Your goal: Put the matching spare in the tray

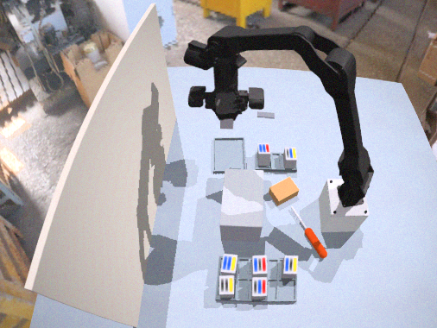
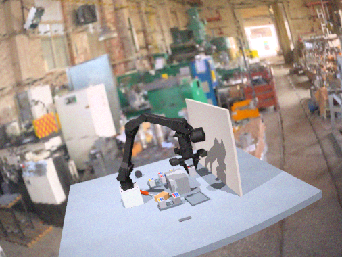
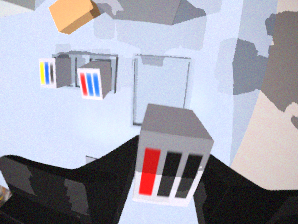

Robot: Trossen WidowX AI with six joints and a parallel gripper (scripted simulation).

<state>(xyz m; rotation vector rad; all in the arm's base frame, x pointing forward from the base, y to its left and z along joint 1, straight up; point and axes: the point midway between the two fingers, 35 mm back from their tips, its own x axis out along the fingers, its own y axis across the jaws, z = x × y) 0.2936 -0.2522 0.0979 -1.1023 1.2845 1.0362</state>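
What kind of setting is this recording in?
Probably a factory workshop: green machinery and metal cabinets line a long brick hall behind the table, with a yellow stand on the concrete floor.
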